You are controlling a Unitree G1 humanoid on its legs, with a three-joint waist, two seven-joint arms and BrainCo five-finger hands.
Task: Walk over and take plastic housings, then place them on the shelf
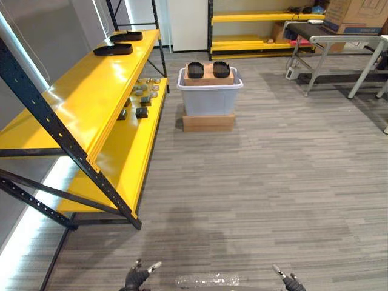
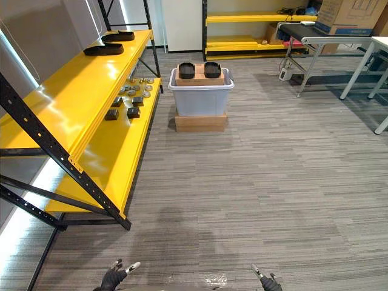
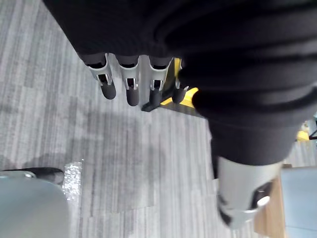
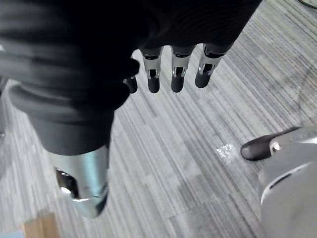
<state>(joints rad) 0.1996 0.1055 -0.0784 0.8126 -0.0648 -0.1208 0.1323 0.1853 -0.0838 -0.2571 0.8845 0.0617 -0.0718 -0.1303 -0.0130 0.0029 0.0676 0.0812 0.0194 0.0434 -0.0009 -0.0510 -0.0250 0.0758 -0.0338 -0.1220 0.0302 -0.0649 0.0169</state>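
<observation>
two black plastic housings point(image 1: 196, 70) sit side by side on a cardboard box point(image 1: 208, 79), which rests on top of a grey plastic bin point(image 1: 209, 102). the bin stands on a flat cardboard carton point(image 1: 208, 123) on the grey carpet floor point(image 1: 273, 182), just beside the far end of the yellow shelf rack point(image 1: 85, 97). two more black housings point(image 1: 113, 49) lie at the far end of the rack's upper shelf. small parts point(image 1: 140, 100) are scattered over the far end of its lower shelf. the left hand point(image 1: 138, 277) and right hand point(image 1: 291, 282) hang low over the near floor, well apart from the bin, fingers relaxed and holding nothing.
</observation>
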